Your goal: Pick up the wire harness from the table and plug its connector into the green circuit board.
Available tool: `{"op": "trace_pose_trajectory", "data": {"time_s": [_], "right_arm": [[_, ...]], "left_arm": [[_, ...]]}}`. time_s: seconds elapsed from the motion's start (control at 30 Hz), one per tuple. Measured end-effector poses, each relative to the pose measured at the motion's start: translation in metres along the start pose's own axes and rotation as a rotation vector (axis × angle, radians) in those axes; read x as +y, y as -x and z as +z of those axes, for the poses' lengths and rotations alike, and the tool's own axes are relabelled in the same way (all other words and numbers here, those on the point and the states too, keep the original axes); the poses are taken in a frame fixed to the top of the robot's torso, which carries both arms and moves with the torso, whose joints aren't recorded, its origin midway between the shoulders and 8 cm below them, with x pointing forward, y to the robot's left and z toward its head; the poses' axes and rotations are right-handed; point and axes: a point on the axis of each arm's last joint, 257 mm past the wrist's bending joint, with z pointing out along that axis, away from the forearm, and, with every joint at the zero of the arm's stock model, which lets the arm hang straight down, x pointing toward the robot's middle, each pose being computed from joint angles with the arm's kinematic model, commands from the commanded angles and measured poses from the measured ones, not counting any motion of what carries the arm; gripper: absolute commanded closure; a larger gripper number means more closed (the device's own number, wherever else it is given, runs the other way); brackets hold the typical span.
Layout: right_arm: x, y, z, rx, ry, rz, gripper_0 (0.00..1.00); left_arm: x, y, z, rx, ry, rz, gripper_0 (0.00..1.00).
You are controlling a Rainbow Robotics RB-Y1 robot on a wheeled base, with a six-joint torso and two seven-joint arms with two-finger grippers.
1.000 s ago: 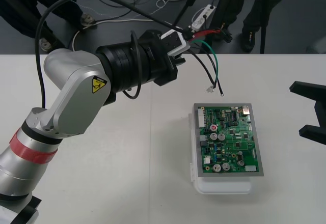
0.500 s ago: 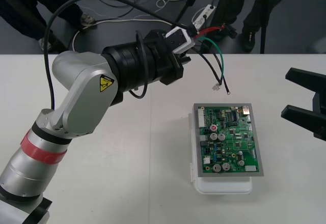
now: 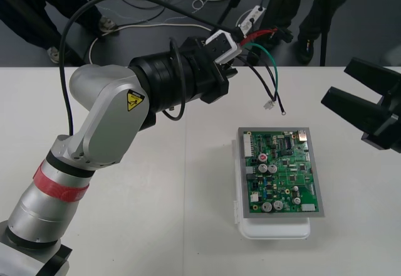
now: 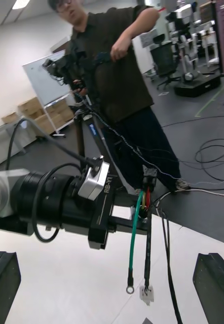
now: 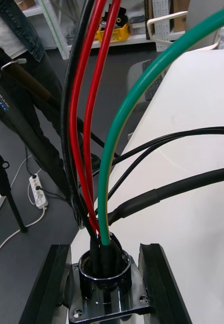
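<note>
Left gripper [image 3: 233,45] is hanging over the far edge of the plain light tabletop [image 3: 156,226], about mid-way along it, fingers pressed onto the round metal flanged socket [image 5: 104,298] of the small red, black and green wire harness [image 3: 272,69]. In the left wrist view both black fingers [image 5: 51,283] are squeezing the flange from either side. The wires are drooping from the socket, with the small pale plug [image 3: 268,105] and a ring terminal on the green wire [image 3: 283,111] dangling free in the air, just beyond the far edge of the green circuit board [image 3: 282,172] on its white base [image 3: 276,229]. The board is sitting right of centre, toward the near edge; nothing is plugged in yet. Right gripper [image 3: 338,83] is coming in at the right edge, fingers spread wide, gripping nothing. Risks: the plug is hanging loose, so it is likely swinging, which makes a clean pinch by the right gripper hard. A grab on the wires instead of the plug body would be leaving it misaligned with its header. The loose ring terminal could be snagging on board parts.
</note>
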Motion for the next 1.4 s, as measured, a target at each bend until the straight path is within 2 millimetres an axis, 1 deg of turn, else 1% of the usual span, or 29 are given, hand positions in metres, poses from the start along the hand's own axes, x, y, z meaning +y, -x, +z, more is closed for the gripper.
{"op": "trace_pose_trajectory", "data": {"time_s": [0.33, 0.53, 0.7, 0.93, 1.1, 1.23, 1.4], "right_arm": [[-0.007, 0.006, 0.007, 0.009, -0.154, 0.009, 0.0], [-0.019, 0.01, 0.008, 0.009, -0.219, 0.005, 0.0], [-0.027, 0.014, 0.016, 0.003, -0.254, 0.002, 0.0], [-0.026, 0.014, 0.034, 0.001, -0.265, 0.008, 0.0], [-0.019, 0.013, 0.045, 0.004, -0.249, 0.011, 0.0], [-0.016, 0.013, 0.051, 0.004, -0.235, 0.012, 0.0], [-0.019, 0.013, 0.057, 0.002, -0.231, 0.011, 0.0]], "left_arm": [[-0.002, 0.004, 0.002, -0.01, -0.001, -0.008, 1.0], [-0.003, 0.008, 0.003, -0.017, -0.002, -0.015, 1.0], [-0.006, 0.013, 0.005, -0.028, -0.005, -0.023, 1.0], [-0.007, 0.016, 0.006, -0.036, -0.007, -0.029, 1.0], [-0.008, 0.018, 0.006, -0.041, -0.009, -0.035, 1.0], [-0.01, 0.02, 0.006, -0.048, -0.015, -0.045, 1.0], [-0.013, 0.023, 0.006, -0.06, -0.026, -0.06, 1.0]]}}
